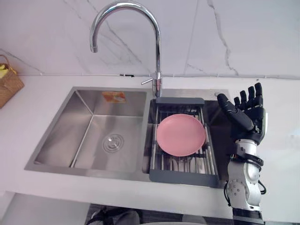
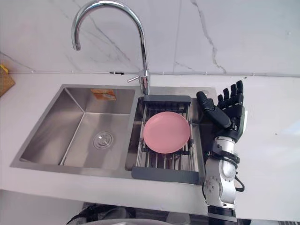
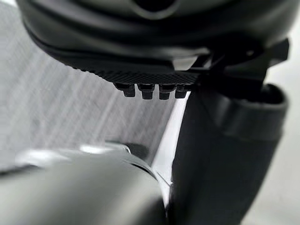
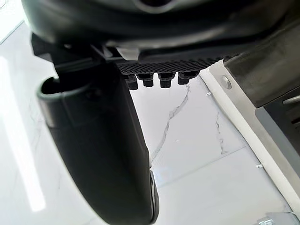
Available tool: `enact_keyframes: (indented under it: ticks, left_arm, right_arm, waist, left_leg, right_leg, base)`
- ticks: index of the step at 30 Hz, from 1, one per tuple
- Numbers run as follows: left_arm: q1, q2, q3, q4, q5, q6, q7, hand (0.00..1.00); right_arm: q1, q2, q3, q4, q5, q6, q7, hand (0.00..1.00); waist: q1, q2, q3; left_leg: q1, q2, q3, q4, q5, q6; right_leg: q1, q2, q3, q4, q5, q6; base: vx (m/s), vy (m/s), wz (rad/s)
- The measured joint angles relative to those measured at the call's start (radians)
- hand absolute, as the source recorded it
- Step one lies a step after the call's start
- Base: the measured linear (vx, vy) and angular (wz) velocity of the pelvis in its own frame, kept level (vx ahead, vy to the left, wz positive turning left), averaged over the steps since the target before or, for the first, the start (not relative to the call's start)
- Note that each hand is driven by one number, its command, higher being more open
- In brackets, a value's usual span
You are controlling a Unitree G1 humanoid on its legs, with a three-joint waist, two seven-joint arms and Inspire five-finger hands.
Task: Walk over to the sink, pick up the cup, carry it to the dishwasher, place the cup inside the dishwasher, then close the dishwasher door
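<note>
One robot hand (image 1: 248, 119) — apparently spread, upright.

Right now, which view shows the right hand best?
The left eye view: the whole right hand stands open beside the dish rack, fingers straight. The right eye view shows the same. The right wrist view gives its thumb and fingertips from close.
</note>
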Motion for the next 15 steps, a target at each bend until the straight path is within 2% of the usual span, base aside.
enact_keyframes:
  ticks: [5, 8, 13, 15]
  left_arm:
    - [-0.001, 0.004, -0.002, 0.000, 0.072, -0.019, -0.004, 1.00]
    - [0.001, 0.010, -0.015, 0.000, 0.088, -0.027, -0.008, 1.00]
    - [0.019, 0.026, -0.040, -0.002, 0.088, -0.040, -0.021, 1.00]
    - [0.026, 0.036, -0.040, -0.001, 0.090, -0.045, -0.030, 1.00]
  right_arm:
    - [0.010, -0.003, -0.078, 0.001, -0.013, 0.039, 0.035, 1.00]
    - [0.011, -0.022, -0.118, 0.001, -0.007, 0.081, 0.112, 1.00]
    - [0.035, -0.061, -0.130, 0.001, 0.015, 0.160, 0.298, 1.00]
    - [0.047, -0.093, -0.129, 0.001, -0.010, 0.197, 0.406, 1.00]
  waist:
    - [-0.004, -0.003, -0.003]
    - [-0.012, -0.008, -0.006]
    - [-0.028, -0.038, -0.028]
    - [-0.029, -0.056, -0.039]
  left_leg:
    - [0.022, 0.006, 0.009, -0.039, 0.012, -0.001]
    - [0.033, 0.013, 0.017, -0.046, 0.008, -0.007]
    - [0.040, 0.021, 0.047, -0.051, 0.005, -0.011]
    - [0.040, 0.021, 0.067, -0.055, 0.005, -0.011]
  right_leg:
    - [0.004, 0.008, -0.004, -0.015, 0.005, 0.006]
    - [0.003, 0.017, 0.003, -0.015, 0.007, 0.007]
    - [-0.009, 0.025, 0.026, -0.019, 0.017, 0.002]
    - [-0.018, 0.027, 0.045, -0.029, 0.029, 0.002]
  base:
    - [0.07, -0.023, -0.04]
    - [0.01, -0.022, -0.14]
    - [-0.04, -0.004, -0.18]
    - [-0.09, 0.005, -0.29]
